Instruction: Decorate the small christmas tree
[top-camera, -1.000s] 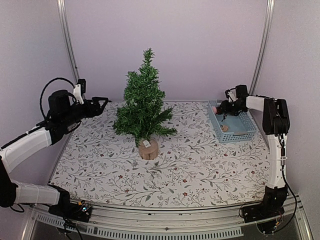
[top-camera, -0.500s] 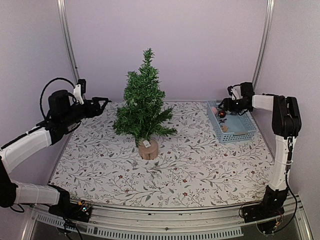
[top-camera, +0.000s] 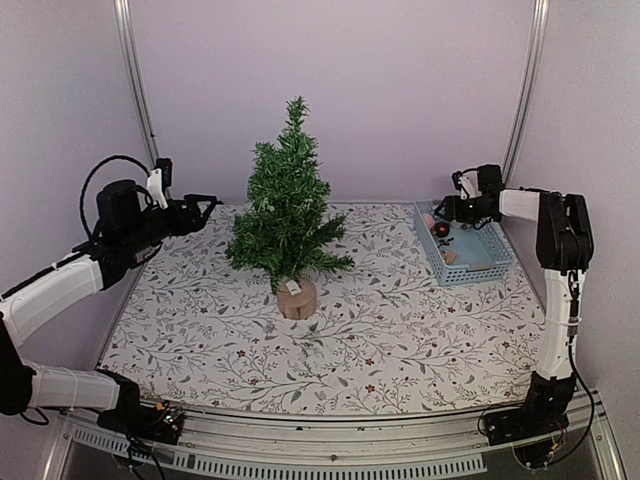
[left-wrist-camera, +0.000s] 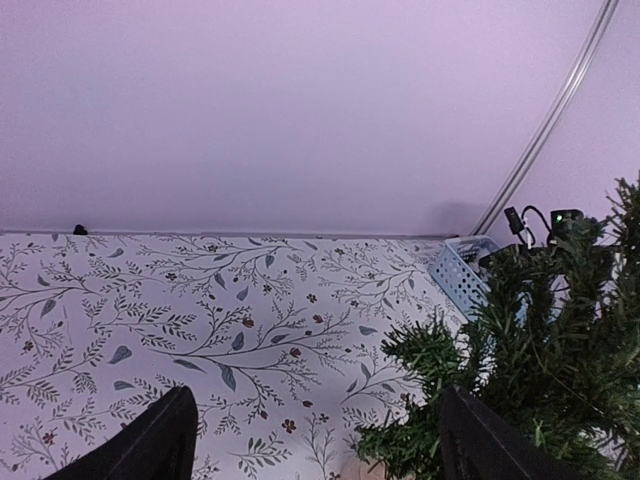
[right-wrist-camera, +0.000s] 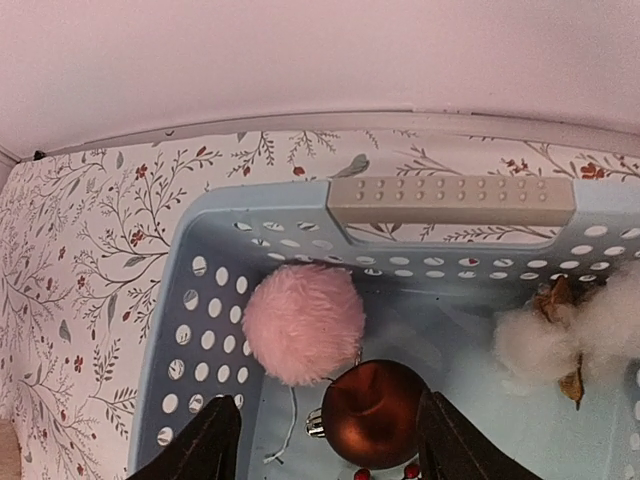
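Right pincer (right-wrist-camera: 328, 432): the fingers are spread and set to either side of a dark red bauble (right-wrist-camera: 375, 412). A gap is seen beside it, so no grip is judged made.
Bauble: it is laid in a pale blue basket (right-wrist-camera: 190, 300), touching a pink pompom (right-wrist-camera: 303, 322). A white fluffy tuft (right-wrist-camera: 560, 335) is lodged near it.
Basket: it is placed at the far right corner of the table (top-camera: 400, 330), within the right arm's reach, presumably as the ornament store.
Left pincer (left-wrist-camera: 310, 445): the fingers are spread wide with nothing between them. It is held raised over the far left edge, pointed toward the tree, and judged idle.
Small christmas tree (top-camera: 287, 215): it is stood upright on its wooden stump (top-camera: 297, 298) near the table's middle, reachable by both arms. No ornament is seen on it.
Step in hand: the picking of a first ornament is judged.
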